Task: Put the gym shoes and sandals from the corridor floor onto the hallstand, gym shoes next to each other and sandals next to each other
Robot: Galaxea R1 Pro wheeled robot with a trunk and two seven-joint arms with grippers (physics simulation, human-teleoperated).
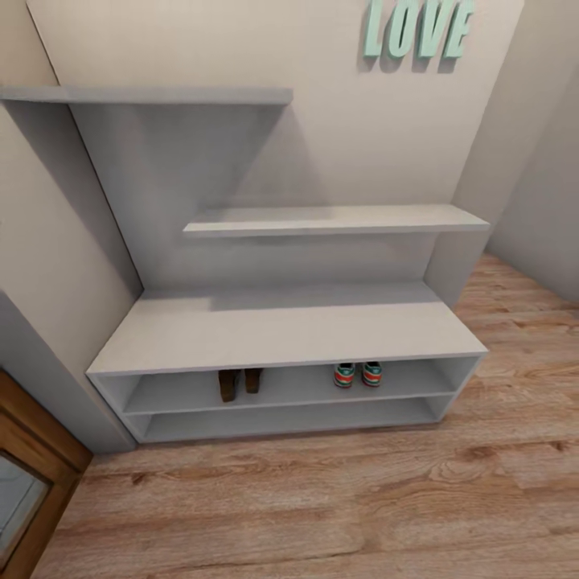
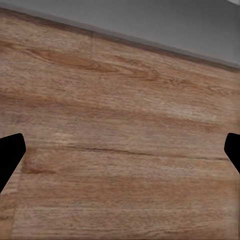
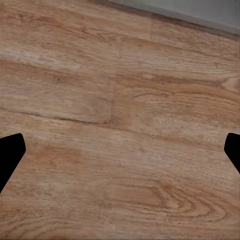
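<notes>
Both the left gripper (image 2: 120, 150) and the right gripper (image 3: 120, 150) hang with jaws spread wide and empty over the light brown wood-plank corridor floor (image 1: 338, 498). On the light grey hallstand (image 1: 281, 330), the upper shelf slot holds the brown leather sandals (image 1: 240, 382) side by side near its middle. The teal and orange-red gym shoes (image 1: 358, 374), apparently heels outward, sit paired toward its right end.

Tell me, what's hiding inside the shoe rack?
In the shoe rack's upper slot, the two brown sandals stand side by side, and the two gym shoes sit together further right. Only their heel ends show; the bench top covers the rest. The lower slot looks empty.
</notes>
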